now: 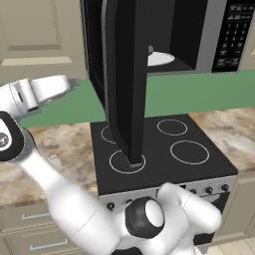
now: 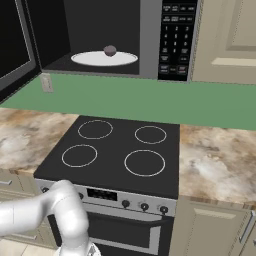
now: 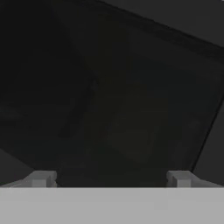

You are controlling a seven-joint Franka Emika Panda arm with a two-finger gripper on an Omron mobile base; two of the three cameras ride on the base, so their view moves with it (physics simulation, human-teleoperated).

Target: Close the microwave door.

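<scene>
— How does the microwave door [image 1: 125,74] look?
— A glossy black slab, swung wide open at the left of the microwave [image 2: 150,40], above the stove [image 2: 117,152].
— And the gripper [image 3: 109,179]?
— Jaws spread wide, empty, facing the dark door panel close up.

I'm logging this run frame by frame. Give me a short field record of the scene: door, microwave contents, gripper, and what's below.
door: microwave door wide open, swung out to the left, seen edge-on in the left base view
microwave: microwave cavity exposed, keypad at its right
inside: white plate with a small dark round item on it
gripper: gripper open, tips apart, facing a glossy dark surface close up
below: stove with four rings, nothing on it
task state: door not yet closed
</scene>
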